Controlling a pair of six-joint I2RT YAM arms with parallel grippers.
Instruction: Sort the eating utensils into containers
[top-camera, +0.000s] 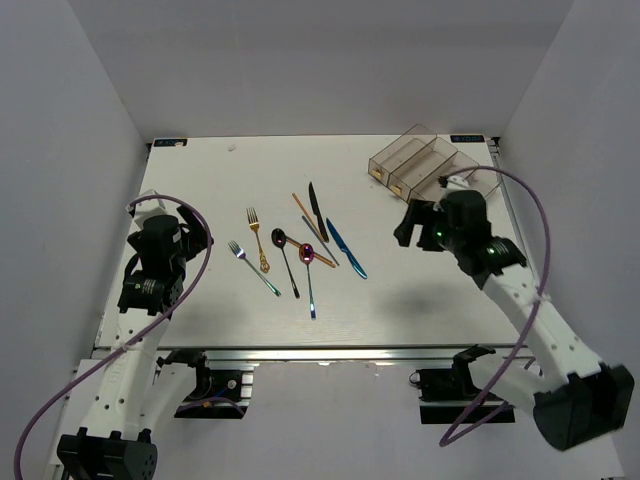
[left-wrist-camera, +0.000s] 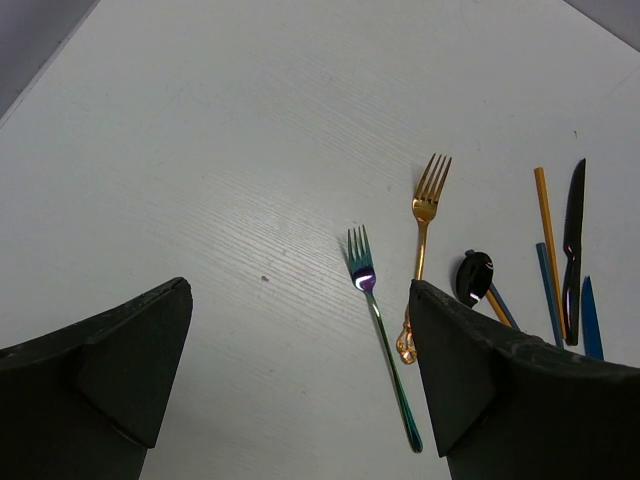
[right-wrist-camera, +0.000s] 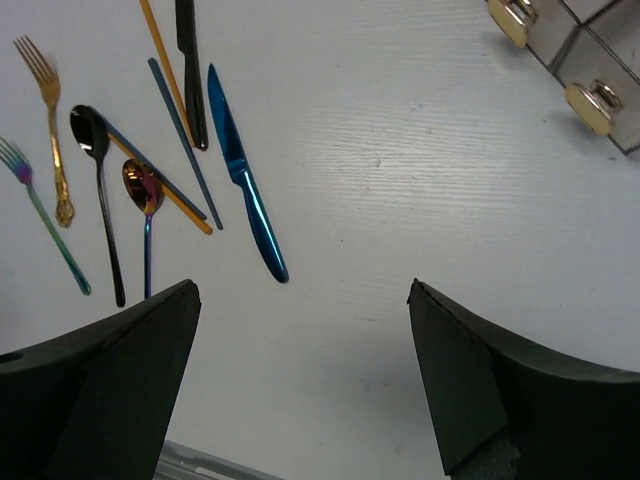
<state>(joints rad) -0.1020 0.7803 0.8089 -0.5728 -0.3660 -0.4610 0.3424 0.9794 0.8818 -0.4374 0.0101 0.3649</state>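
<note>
Left wrist view shows the left gripper (left-wrist-camera: 300, 290) wide open and empty, likewise the right gripper (right-wrist-camera: 302, 290), near slim coloured metal cutlery (right-wrist-camera: 245, 185).

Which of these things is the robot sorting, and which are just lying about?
Job: gold fork, teal fork, black spoon, purple spoon, black knife, blue knife, chopsticks, bins.
Just there: purple cables, table.

Robot lab cell, white table (top-camera: 200, 190), plain white walls (top-camera: 60, 150)
</note>
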